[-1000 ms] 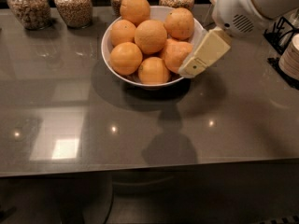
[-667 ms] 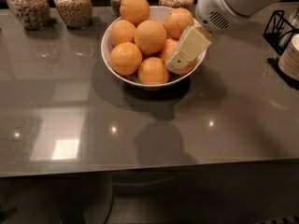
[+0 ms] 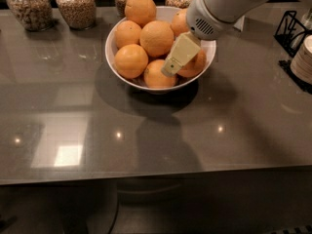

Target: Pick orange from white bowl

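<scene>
Now the gripper [image 3: 169, 70] was above the oranges [image 3: 156, 37] in the white bowl [image 3: 165, 12] near the table's [image 3: 146, 130] far edge; open or clamped, couldn't tell.

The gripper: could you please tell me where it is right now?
In the camera view, the gripper is over the right half of the white bowl, reaching down toward the front oranges.

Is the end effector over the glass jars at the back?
No, the cream end effector sits over the right side of the glossy white ceramic bowl, above its round oranges.
</scene>
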